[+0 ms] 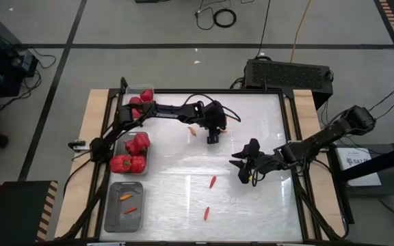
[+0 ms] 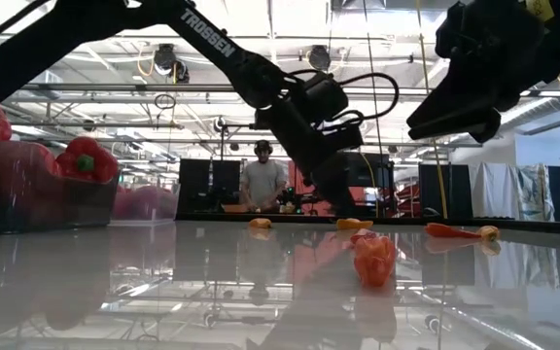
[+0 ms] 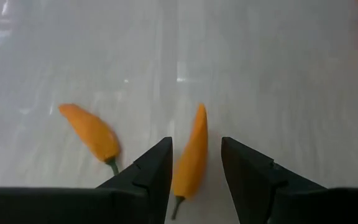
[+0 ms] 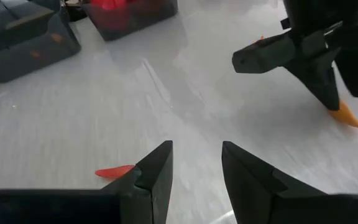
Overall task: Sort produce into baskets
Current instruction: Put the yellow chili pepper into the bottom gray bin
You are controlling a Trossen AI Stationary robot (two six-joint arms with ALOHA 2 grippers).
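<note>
My left gripper point(image 1: 213, 139) is open near the table's far middle, pointing down. Its fingers stand on either side of an orange chili point(image 3: 191, 152) that lies on the table. A second orange chili point(image 3: 92, 134) lies beside it. My right gripper point(image 1: 243, 171) is open and empty, above the table right of centre. Two red chilis point(image 1: 213, 181) point(image 1: 206, 213) lie nearer the front. At the left stand a small clear basket point(image 1: 146, 89) with tomatoes, a grey basket point(image 1: 145, 156) with bell peppers point(image 1: 137, 143), and a grey basket point(image 1: 115, 217) with two chilis. My left gripper comes at the orange chili from above, its fingers point(image 3: 151, 171) on either side of the stem half point(image 3: 185, 180) and lying along it. The chili lies flat on the table. I cannot tell whether the fingers touch it.
A black box point(image 1: 289, 72) stands beyond the table's far right corner. The table's wooden rim point(image 1: 98, 109) runs along the left side by the baskets. In the low view a person point(image 2: 262, 185) stands in the room far behind the table.
</note>
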